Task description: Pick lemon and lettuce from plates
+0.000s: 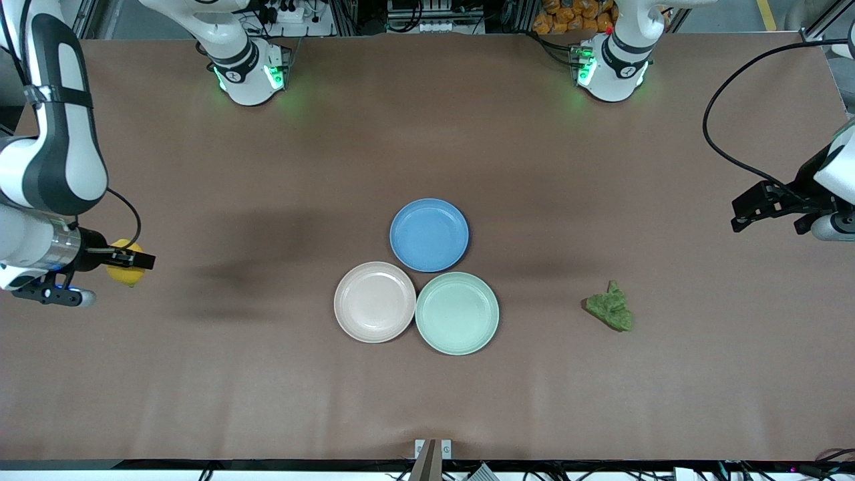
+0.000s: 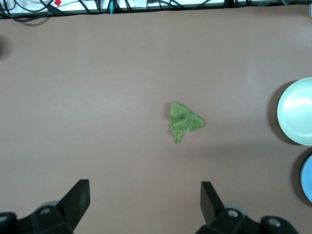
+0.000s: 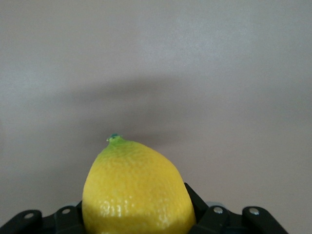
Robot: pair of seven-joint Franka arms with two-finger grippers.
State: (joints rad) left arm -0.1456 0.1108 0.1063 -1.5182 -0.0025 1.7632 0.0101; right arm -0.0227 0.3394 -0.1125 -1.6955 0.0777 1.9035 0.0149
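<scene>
Yellow lemon [image 1: 127,266] is riding in the right gripper [image 1: 131,259] at frame's left edge; lettuce [image 1: 610,307] is lying released below the wide-open left gripper [image 1: 741,214], so setting the lemon down looks next.

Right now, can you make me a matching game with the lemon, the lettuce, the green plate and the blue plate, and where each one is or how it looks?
Things:
1. lemon
2. lettuce
3. mint green plate
4. blue plate

States:
A. empty, farthest plate from the front camera
B. held in the right gripper
C. empty, touching the beige plate
D. lying on the bare table

Pairs: 1-B, 2-D, 3-C, 4-A
</scene>
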